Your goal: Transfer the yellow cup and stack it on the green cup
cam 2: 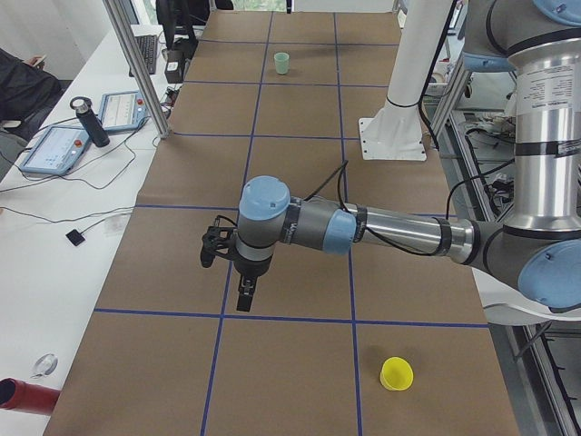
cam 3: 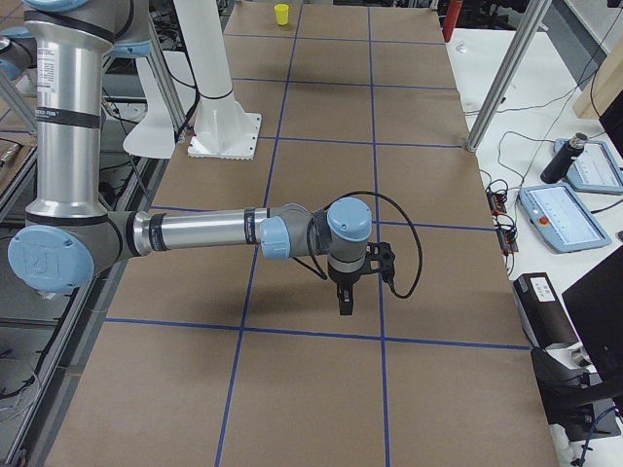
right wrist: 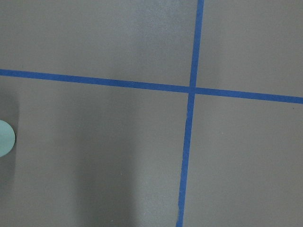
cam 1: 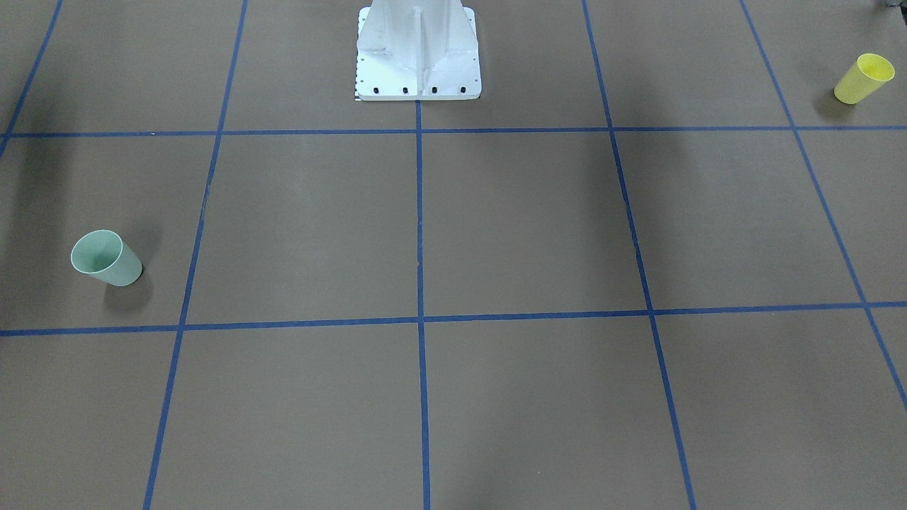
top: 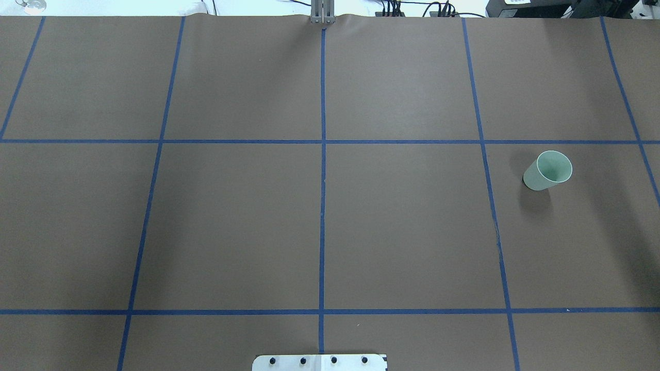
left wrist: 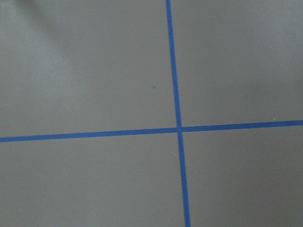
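The yellow cup point(cam 1: 863, 78) stands upright near the table's end on my left side; it also shows in the exterior left view point(cam 2: 397, 373) and the exterior right view point(cam 3: 281, 14). The green cup point(cam 1: 106, 258) stands upright on my right side point(top: 547, 170), and its rim peeks in at the right wrist view's left edge point(right wrist: 5, 138). My left gripper point(cam 2: 245, 295) hangs above the table, well away from the yellow cup. My right gripper point(cam 3: 344, 300) hangs above the table. Both grippers show only in the side views, so I cannot tell whether they are open or shut.
The white robot pedestal point(cam 1: 418, 53) stands at the table's robot-side edge. Blue tape lines point(top: 323, 154) grid the brown table top. A side table with tablets point(cam 2: 59, 145) and a bottle point(cam 2: 88, 121) runs along the far edge, with metal posts point(cam 2: 136, 64).
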`<move>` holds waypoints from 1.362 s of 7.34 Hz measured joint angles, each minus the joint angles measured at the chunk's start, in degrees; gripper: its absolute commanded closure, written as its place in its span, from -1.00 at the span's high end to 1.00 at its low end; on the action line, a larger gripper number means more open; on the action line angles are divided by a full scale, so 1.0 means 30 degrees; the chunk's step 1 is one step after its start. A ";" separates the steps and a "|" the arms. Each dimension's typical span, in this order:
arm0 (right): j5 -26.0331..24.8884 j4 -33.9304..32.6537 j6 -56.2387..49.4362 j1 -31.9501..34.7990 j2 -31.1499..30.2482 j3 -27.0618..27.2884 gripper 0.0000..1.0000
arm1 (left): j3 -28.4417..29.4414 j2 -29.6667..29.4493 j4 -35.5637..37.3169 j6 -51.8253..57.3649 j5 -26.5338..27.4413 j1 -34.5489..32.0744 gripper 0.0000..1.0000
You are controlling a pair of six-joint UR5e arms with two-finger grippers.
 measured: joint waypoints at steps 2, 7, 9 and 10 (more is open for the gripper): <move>0.0050 0.0066 -0.0002 0.0000 -0.0025 0.0183 1.00 | -0.3293 0.3710 -0.0047 -0.2191 0.2060 0.0010 1.00; 0.0362 0.0078 0.0003 -0.0001 0.0122 0.0601 1.00 | -0.5423 0.5738 -0.0907 -0.9124 0.3873 0.1051 1.00; 0.0369 0.0078 0.0023 -0.0001 0.0113 0.0711 1.00 | -0.6308 0.5680 -0.1395 -1.3475 0.3990 0.3577 1.00; 0.0369 0.0078 0.0026 0.0003 0.0079 0.0735 1.00 | -0.6682 0.5714 -0.1441 -1.5124 0.4016 0.4317 1.00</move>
